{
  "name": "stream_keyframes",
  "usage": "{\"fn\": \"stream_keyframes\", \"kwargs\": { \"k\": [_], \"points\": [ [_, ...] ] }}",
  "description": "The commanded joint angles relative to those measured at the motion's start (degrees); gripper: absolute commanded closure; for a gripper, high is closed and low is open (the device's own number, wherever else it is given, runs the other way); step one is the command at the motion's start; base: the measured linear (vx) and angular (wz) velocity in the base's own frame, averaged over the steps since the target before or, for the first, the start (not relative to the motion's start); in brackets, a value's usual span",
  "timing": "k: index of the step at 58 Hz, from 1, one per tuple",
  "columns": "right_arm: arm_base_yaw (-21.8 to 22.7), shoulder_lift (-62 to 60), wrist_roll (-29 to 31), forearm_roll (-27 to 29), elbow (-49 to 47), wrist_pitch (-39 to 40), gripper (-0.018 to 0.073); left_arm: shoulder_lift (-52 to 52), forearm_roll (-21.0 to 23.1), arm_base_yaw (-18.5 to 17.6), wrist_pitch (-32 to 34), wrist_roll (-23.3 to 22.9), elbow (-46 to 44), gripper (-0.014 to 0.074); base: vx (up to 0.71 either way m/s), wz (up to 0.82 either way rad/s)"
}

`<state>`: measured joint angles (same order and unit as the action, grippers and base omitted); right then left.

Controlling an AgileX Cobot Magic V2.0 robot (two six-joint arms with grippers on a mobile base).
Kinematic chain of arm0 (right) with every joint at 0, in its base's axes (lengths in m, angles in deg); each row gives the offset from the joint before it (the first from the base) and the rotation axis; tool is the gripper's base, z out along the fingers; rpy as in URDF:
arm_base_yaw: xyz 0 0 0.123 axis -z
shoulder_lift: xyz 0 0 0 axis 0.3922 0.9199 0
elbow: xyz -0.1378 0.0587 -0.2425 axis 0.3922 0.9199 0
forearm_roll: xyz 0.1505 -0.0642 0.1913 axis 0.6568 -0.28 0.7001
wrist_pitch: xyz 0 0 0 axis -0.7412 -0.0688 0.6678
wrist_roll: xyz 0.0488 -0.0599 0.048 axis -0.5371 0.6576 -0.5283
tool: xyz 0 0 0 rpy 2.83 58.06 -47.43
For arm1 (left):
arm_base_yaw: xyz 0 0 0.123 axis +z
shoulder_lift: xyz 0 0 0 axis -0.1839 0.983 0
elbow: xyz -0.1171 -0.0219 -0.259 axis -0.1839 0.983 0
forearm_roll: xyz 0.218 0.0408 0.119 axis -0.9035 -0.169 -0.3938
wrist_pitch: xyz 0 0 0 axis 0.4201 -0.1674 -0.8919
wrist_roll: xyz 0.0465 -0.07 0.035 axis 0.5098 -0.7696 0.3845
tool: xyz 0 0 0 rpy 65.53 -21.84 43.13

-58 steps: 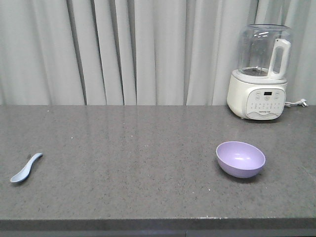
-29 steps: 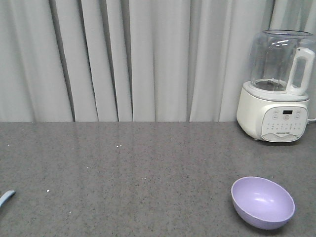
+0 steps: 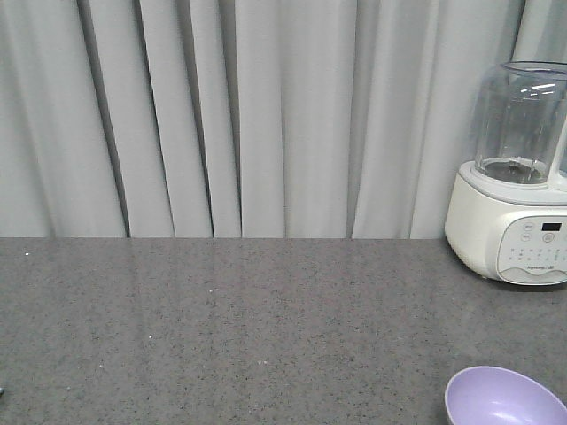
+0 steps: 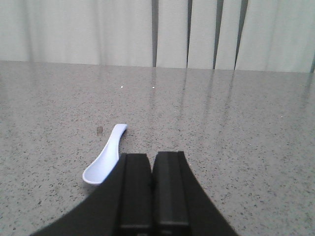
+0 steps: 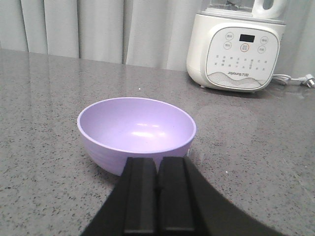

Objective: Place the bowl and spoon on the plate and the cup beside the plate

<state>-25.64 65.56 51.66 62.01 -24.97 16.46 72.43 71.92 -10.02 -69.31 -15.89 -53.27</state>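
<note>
- Left fingers (image 4: 152, 158): the two black pads are pressed flat together with nothing between them, hanging low over the grey speckled stone desk (image 4: 236, 128).
- The short pale blue-grey plastic soup spoon (image 4: 106, 155) lies flat on the desk just left of those fingers. Its scoop end is nearest the camera and the handle points away toward the curtain. It looks close to the fingers but not touching them.
- Right fingers (image 5: 157, 162): same deal, closed up tight and holding nothing.
- The small round lavender-purple plastic bowl (image 5: 136, 128) sits upright on the desk right in front of the right fingers. The fingertips overlap its near wall in the wrist view, so I honestly can't tell if they touch it.
- In the front view only the bowl's (image 3: 505, 400) top part shows, cut off at the bottom right corner.
- The white kitchen appliance with a clear jug on top (image 3: 514, 221) stands at the back right of the desk, well behind the bowl, against the pale pleated curtain (image 3: 266, 115).
</note>
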Motion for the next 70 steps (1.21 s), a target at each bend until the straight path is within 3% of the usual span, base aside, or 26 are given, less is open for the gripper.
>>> {"fn": "stream_keyframes", "kwargs": {
  "k": [1,23,34,64,70],
  "points": [
    [0.3,-0.6,0.2,-0.4,1.0,4.7,0.0568,0.7,0.4,0.0,4.6,-0.1,1.1,0.0602,0.06,0.01],
    [0.3,-0.6,0.2,-0.4,1.0,4.8,0.0568,0.7,0.4,0.0,4.6,-0.1,1.1,0.0602,0.01,0.00],
    [0.3,-0.6,-2.8,3.0,1.0,10.9,0.0568,0.7,0.4,0.0,5.5,-0.6,1.0,0.0602,0.00,0.00],
    [0.3,-0.6,-2.6,2.9,0.3,27.8,0.0568,0.7,0.4,0.0,30.3,-0.6,0.8,0.0598,0.00,0.00],
    [0.3,0.3,-2.5,2.8,-5.5,24.1,0.0568,0.7,0.4,0.0,30.1,-0.6,-3.1,0.0577,0.00,0.00]
  ]
}}
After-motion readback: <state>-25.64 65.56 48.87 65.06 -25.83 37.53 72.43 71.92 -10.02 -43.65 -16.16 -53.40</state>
